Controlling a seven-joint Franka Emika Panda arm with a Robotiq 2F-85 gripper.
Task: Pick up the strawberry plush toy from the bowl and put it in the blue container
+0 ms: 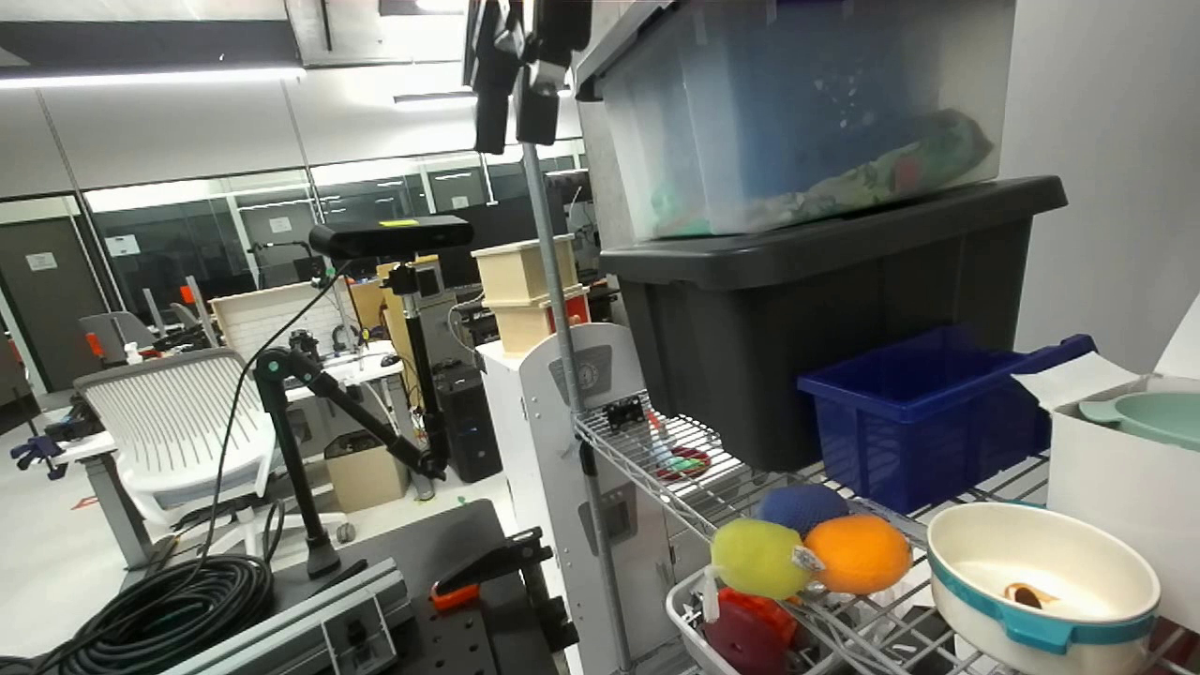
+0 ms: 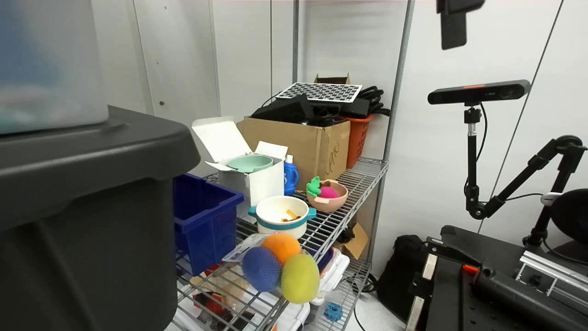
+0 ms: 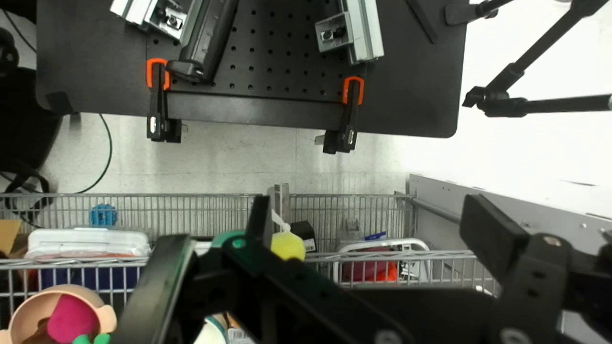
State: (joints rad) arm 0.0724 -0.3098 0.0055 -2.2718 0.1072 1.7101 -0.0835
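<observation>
We locate the wire shelf (image 2: 370, 168) first: in an exterior view, it runs from the lower middle of the frame up to the right of centre. We find the black table (image 3: 411, 86) across the top of the wrist view. The dark grey bin (image 1: 750, 356) fills much of the right half of an exterior view; the clear tub (image 1: 656, 141) rests on its lid, at the upper right. We place the cardboard box (image 2: 298, 142) at the middle of an exterior view. The blue container (image 1: 872, 459) stands upright on the shelf, right of centre, beside the bin; we cannot tell whether the two touch. The white box (image 1: 1111, 506) is at the right edge.

We check the claw (image 3: 376, 224) in the wrist view: its fingers are spread wide and grip nothing. In both exterior views, it hangs at the top edge.

We identify the white pot (image 1: 984, 637) at the lower right and the peach-coloured bowl (image 2: 335, 204) just right of centre. At the lower middle, we note a blue ball (image 2: 261, 270), an orange ball (image 2: 282, 248) and a yellow-green ball (image 2: 300, 279), clustered. The strawberry toy (image 2: 328, 193), pink with green leaves, sits in the bowl, well apart from the claw.
</observation>
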